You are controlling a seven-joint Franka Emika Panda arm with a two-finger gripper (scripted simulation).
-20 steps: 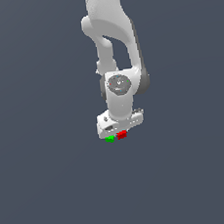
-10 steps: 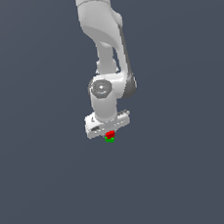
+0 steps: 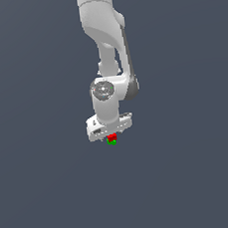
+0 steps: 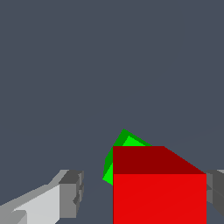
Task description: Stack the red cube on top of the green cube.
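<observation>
Plain grey floor. My gripper (image 3: 111, 134) has the red cube (image 4: 159, 192) over the green cube (image 4: 124, 148); whether it's still clamped, I cannot tell. An off-centre release risks toppling it.

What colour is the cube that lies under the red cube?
Bright green. The green cube shows best in the wrist view, partly hidden behind the red cube.

red cube (image 3: 112, 136) above green cube (image 3: 111, 142), under claw (image 3: 110, 134)
</observation>
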